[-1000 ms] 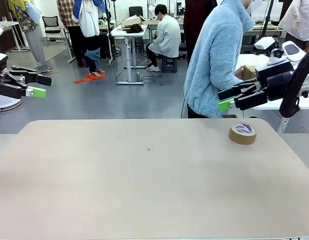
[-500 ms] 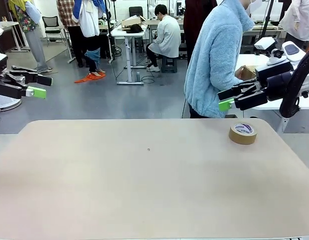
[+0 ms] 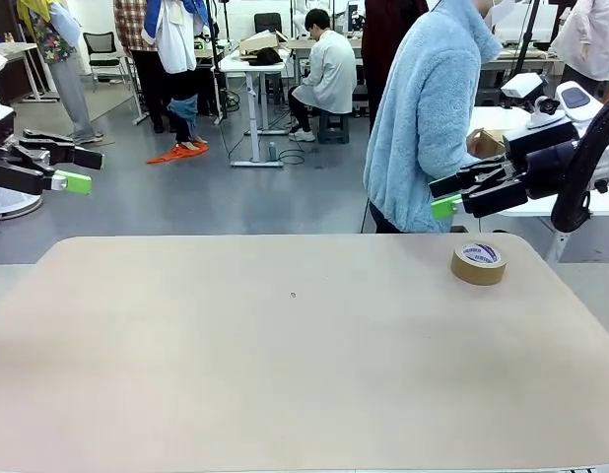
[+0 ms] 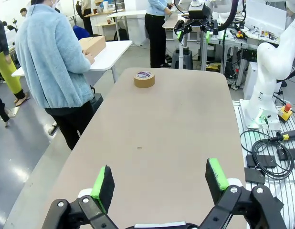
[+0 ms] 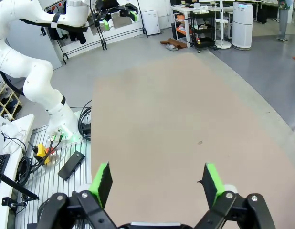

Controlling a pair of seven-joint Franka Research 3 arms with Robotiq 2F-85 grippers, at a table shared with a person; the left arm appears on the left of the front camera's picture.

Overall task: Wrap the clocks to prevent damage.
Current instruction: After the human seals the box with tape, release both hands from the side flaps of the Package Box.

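The clocks are out of view. My left gripper (image 3: pixel 88 169) hangs open beyond the table's left end, above the floor, with nothing between its green pads; from its own wrist camera, the left gripper (image 4: pixel 159 174) looks along the bare tabletop. My right gripper (image 3: pixel 438 197) is open and empty too, held above the far right corner. From its wrist camera, the right gripper (image 5: pixel 156 174) faces down the table (image 5: pixel 166 119). A person in a light blue fleece (image 3: pixel 423 118) stands at the far side, turned toward a side table.
A roll of brown tape (image 3: pixel 479 263) lies flat near the far right corner of the beige table (image 3: pixel 285 374), and the tape roll (image 4: pixel 144 79) shows far ahead in the left wrist view. A cardboard box (image 4: pixel 92 45) sits on the side table by the person.
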